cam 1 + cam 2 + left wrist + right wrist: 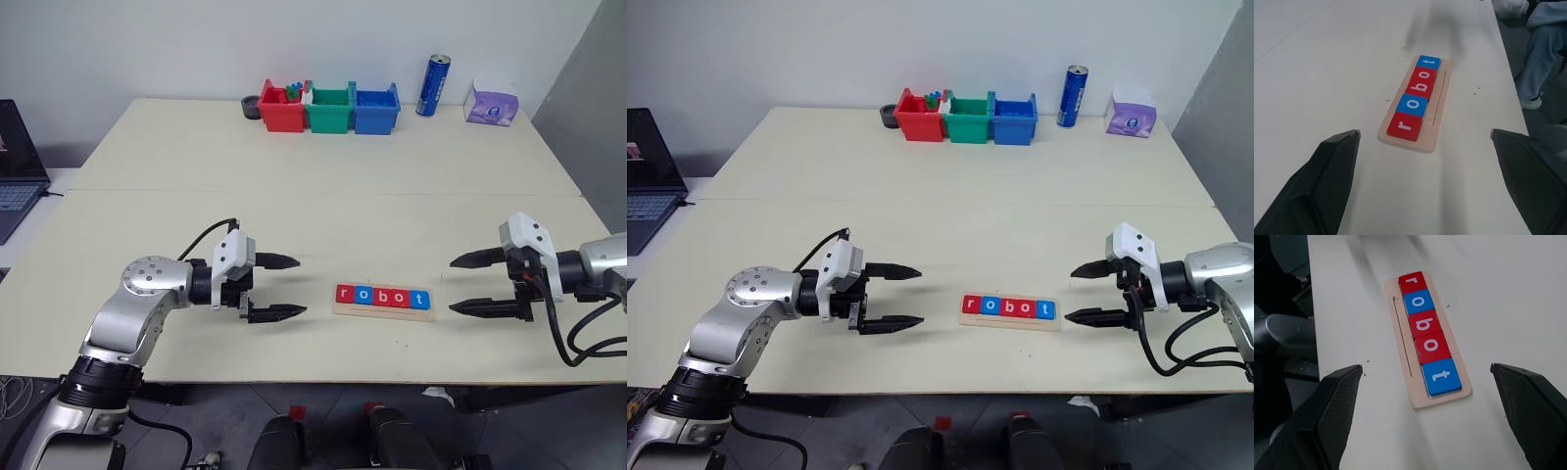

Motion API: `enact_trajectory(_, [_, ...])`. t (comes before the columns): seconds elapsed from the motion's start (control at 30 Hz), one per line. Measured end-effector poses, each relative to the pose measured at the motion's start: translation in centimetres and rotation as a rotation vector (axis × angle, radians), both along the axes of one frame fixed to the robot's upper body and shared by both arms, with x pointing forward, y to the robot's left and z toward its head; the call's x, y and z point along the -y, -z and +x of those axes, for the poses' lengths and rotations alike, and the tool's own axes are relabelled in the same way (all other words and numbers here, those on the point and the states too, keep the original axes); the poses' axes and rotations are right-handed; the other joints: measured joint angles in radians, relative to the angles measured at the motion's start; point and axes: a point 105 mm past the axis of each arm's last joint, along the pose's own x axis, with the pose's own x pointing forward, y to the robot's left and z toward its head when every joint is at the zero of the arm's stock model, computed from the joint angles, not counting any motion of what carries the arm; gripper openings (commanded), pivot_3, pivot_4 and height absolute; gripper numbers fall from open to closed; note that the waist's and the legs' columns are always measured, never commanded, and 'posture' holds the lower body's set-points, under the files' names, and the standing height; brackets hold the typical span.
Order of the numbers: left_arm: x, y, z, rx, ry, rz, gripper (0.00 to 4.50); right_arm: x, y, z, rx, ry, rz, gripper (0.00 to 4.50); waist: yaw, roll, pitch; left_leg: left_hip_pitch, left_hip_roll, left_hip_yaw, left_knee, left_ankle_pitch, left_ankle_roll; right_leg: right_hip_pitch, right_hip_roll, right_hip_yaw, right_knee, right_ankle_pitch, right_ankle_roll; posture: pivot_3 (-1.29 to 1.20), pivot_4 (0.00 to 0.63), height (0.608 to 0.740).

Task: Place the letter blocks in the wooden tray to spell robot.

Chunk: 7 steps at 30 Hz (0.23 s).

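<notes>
Five letter blocks (382, 297) lie in a row in the wooden tray (382, 313) near the table's front edge, reading r, o, b, o, t: red, blue, red, red, blue. In the right wrist view the blue t (1441, 376) is the nearest tile and the red r (1413, 282) the farthest. My left gripper (300, 286) hovers open a short way left of the tray, pointing at it, with nothing between its fingers. To the right of the tray my right gripper (453, 286) also points at it, open and empty. Neither touches the tray.
Red (281, 110), green (329, 110) and blue (376, 110) plastic bins stand at the table's back, with a blue can (433, 85) and a purple tissue pack (491, 104) to their right. A laptop (18, 166) sits off the far left. A person's leg (1542, 49) is beside the table.
</notes>
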Motion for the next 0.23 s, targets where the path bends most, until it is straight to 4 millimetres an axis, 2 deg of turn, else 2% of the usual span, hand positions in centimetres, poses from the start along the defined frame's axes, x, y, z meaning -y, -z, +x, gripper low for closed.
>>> enact_trajectory(0.23, [0.58, -0.91, 0.24, 0.051, 0.018, -0.015, 4.50, 0.12, -0.20, 0.02, 0.019, -0.003, -0.006, 4.46, 0.000, 0.000, 0.000, 0.000, 0.000, 0.000, 0.000, 0.000, 0.000, 0.000, 0.000, 0.000, 0.000, 0.000, 0.000, 0.00, 0.150, 0.740])
